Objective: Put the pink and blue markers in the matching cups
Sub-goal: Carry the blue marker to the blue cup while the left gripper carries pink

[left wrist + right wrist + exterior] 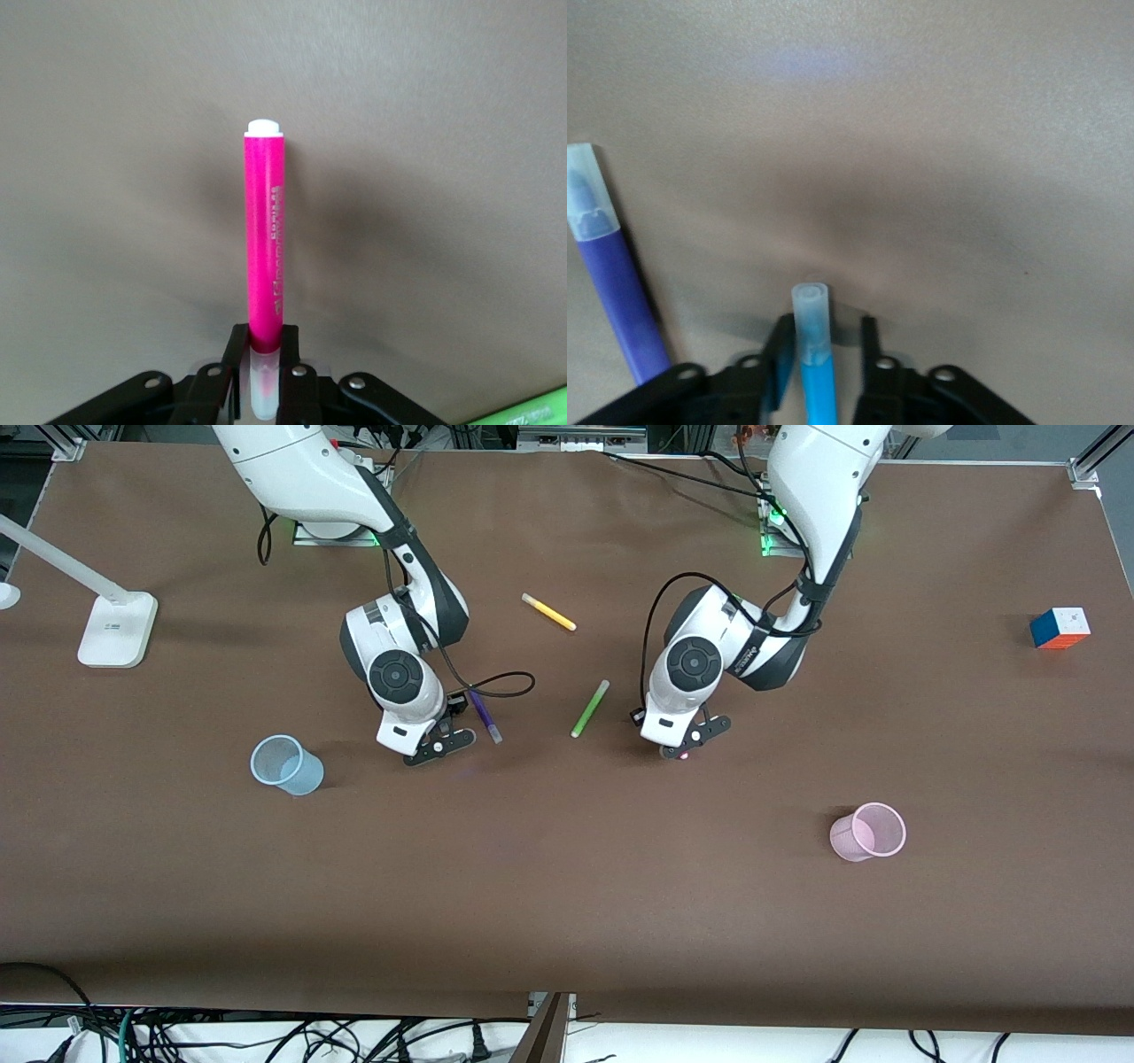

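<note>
The left gripper (680, 751) hangs low over the middle of the brown tabletop (567, 921), beside the lime green pen (590, 708). In the left wrist view its 2 fingers (235, 363) are closed tight on the pale cap end of the pink marker (266, 239), whose magenta barrel sticks out from the gripper toward the tabletop. White lettering runs along the barrel, but it cannot be read.

The right gripper (440, 746) is low over the tabletop just beside the dark purple pen (485, 716), which lies flat. In the right wrist view the blue marker (815, 354) sits between the 2 fingers (780, 359), greyish cap pointing out. One finger touches it, the other stands slightly clear, so the grip is not yet closed. The purple pen (616, 283) lies alongside on the tabletop.

The pale blue cup (285, 764) stands toward the right arm's end, nearer the front camera than the right gripper. The pale pink cup (868, 832) stands toward the left arm's end, nearer the front camera than the left gripper. Both cups are upright and well apart from the markers.

A yellow pen (548, 612) lies between the 2 arms. A colour cube (1060, 628) sits near the edge at the left arm's end, a white lamp base (117, 630) at the right arm's end. Pale lettering on the left arm's wrist is too small to read.
</note>
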Controlling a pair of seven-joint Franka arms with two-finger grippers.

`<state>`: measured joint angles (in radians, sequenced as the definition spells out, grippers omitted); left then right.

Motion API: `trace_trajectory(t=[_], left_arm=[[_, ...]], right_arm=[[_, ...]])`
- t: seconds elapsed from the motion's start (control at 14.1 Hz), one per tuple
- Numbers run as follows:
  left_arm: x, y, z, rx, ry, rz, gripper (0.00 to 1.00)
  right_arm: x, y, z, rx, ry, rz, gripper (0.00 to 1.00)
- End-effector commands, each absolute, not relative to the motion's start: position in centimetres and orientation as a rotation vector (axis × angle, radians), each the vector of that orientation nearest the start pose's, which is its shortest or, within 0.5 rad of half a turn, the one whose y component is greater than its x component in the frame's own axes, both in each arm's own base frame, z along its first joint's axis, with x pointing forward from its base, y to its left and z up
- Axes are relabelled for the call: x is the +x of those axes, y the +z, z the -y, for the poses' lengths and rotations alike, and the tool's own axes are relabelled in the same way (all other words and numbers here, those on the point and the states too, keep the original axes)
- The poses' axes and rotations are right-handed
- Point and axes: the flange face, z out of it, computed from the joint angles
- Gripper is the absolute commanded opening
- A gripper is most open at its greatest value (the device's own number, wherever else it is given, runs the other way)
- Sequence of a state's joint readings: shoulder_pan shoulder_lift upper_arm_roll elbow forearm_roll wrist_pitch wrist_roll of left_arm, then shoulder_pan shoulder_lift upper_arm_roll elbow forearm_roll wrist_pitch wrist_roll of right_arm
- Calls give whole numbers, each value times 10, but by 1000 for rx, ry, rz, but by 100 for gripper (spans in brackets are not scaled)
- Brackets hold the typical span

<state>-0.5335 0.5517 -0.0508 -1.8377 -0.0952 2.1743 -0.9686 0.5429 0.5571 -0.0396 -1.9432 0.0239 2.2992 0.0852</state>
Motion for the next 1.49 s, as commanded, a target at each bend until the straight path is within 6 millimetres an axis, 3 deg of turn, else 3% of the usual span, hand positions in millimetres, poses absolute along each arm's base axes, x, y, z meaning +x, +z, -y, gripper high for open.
trace_trajectory(t=[0.0,0.14,0.28,0.57,0.85,1.14,1.28,1.42], left_arm=[[537,240,335,-2932,331,524,10],[555,262,321,-2900,331,427,10],[573,284,295,-2875,406,287,10],[606,316,228,-2813,511,82,15],[630,333,167,-2634,470,-224,8],[648,331,119,-2401,541,-659,8],[654,320,111,-2268,590,-820,9],[659,315,105,-2165,596,-865,9]], right_arm=[[520,177,-290,-3125,288,622,11],[521,179,-291,-3118,287,648,7],[527,192,-290,-3116,260,648,7],[556,270,-288,-3116,183,619,7],[582,337,-284,-3104,270,720,7],[595,385,-251,-3028,322,955,7],[601,394,-227,-2956,335,1126,7],[606,399,-209,-2905,328,1236,7]])
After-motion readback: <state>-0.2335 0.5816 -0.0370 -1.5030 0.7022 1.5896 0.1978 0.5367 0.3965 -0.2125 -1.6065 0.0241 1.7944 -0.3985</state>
